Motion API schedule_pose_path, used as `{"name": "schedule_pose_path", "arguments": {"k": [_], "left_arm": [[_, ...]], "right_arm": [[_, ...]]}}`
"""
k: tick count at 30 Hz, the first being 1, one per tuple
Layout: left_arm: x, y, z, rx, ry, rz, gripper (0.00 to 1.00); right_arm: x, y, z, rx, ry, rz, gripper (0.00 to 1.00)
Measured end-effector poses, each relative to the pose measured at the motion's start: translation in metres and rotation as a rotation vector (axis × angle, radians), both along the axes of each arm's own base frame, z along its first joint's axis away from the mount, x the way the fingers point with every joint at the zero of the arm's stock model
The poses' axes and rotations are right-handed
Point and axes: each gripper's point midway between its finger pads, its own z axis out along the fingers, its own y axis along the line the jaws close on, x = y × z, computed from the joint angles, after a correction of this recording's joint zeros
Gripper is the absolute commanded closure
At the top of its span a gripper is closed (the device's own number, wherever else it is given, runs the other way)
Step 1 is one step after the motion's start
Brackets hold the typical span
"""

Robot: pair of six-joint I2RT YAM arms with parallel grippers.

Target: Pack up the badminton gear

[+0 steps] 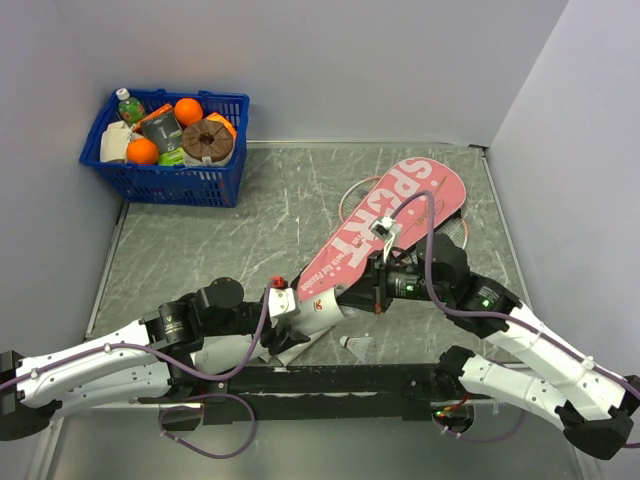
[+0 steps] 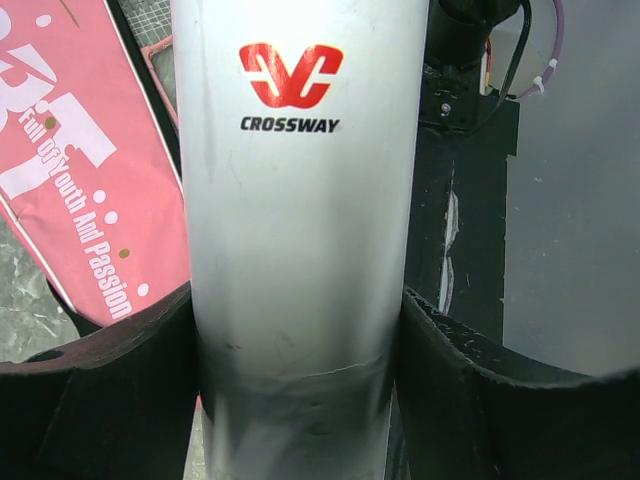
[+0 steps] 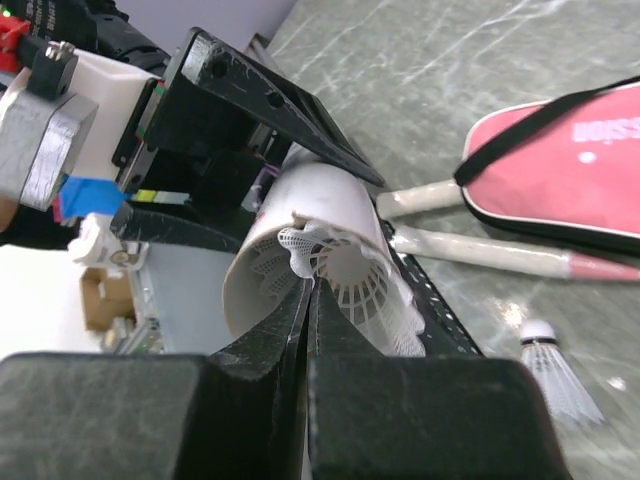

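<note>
Black fingers of the right tool (image 3: 310, 300) are pinched almost flat together on the lacy rim of a shuttlecock (image 3: 355, 285). It sits skirt-outward in the mouth of the white tube (image 3: 320, 195). Gripping the thin edge rather than the body should leave the skirt free to slide down the bore. The left tool (image 2: 300, 360) is clamped on the tube's body from both sides, below the red CROSSWAY mark, with the open end turned toward the other arm (a steady target, I judge, so the feeding side need only push). Further out, a loose shuttlecock (image 3: 552, 375) lies on the grey tabletop (image 3: 480, 60), waiting its turn. Near it two whitish racket handles (image 3: 480, 253) stick out at the narrow end of the pink bag (image 3: 570, 165). Whether the rackets are inside the bag or merely under it I cannot tell. Far back stands the blue basket (image 1: 165, 185), no part of this job.
</note>
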Motion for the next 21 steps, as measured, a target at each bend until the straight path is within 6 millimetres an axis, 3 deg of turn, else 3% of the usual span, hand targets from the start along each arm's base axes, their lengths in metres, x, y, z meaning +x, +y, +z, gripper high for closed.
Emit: {"name": "schedule_pose_path", "arguments": {"k": [13,14,19,21], "left_arm": [[-0.001,0.001,-0.002,0.010,0.002,-0.006,0.99],[-0.002,0.001,-0.002,0.011,0.002,-0.008,0.99],[-0.004,0.003,-0.005,0.021,0.009,-0.016,0.99],[-0.005,0.005,-0.007,0.029,0.011,-0.017,0.99]], "right_arm": [[-0.016,0.035,-0.022,0.097,0.100,0.109,1.00],[-0.017,0.036,-0.022,0.102,0.103,0.114,0.88],[-0.017,0.037,-0.021,0.114,0.110,0.106,0.55],[-0.014,0.032,-0.021,0.104,0.096,0.076,0.52]]}}
